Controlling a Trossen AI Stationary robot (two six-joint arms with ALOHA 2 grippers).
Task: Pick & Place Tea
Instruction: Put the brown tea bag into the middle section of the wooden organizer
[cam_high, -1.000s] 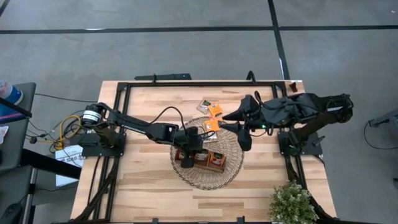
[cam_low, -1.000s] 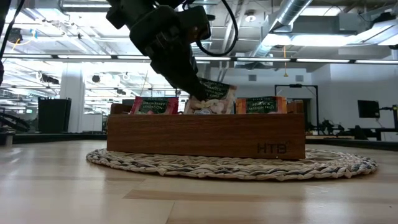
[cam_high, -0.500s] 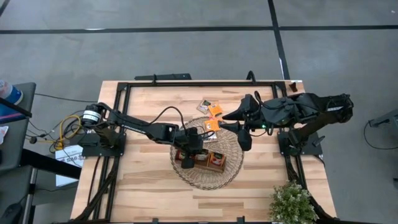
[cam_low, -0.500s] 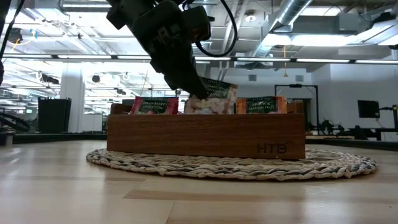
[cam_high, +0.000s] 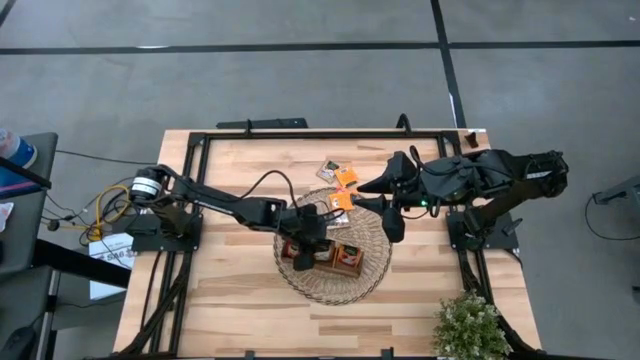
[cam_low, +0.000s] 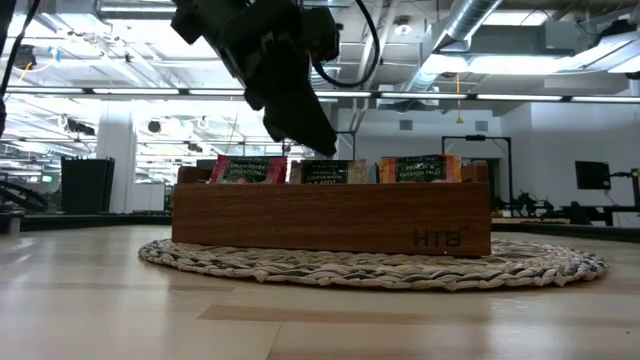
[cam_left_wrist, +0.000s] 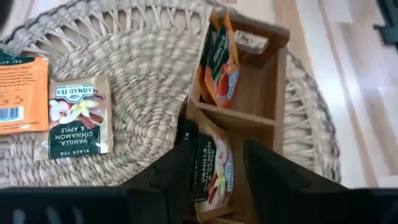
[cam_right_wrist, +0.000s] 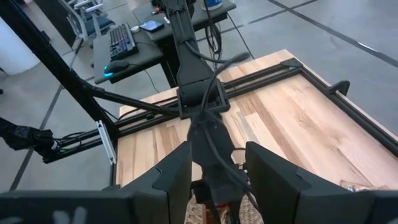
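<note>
left gripper (cam_left_wrist: 214, 163) jaws released astride a pale sachet (cam_left_wrist: 214, 171) in the tray (cam_left_wrist: 267, 109); low view shows three labels.

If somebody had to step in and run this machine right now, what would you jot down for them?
Left gripper: open, over the wooden tray's middle compartment, a vanilla sachet standing between its fingers, apparently just let go.
Right gripper: hovering at the wicker mat's far edge; grip unclear.
Done: sachets stand in all three compartments.
Left: one orange sachet and one vanilla sachet on the mat, plus a few more sachets on the table beyond it.
</note>
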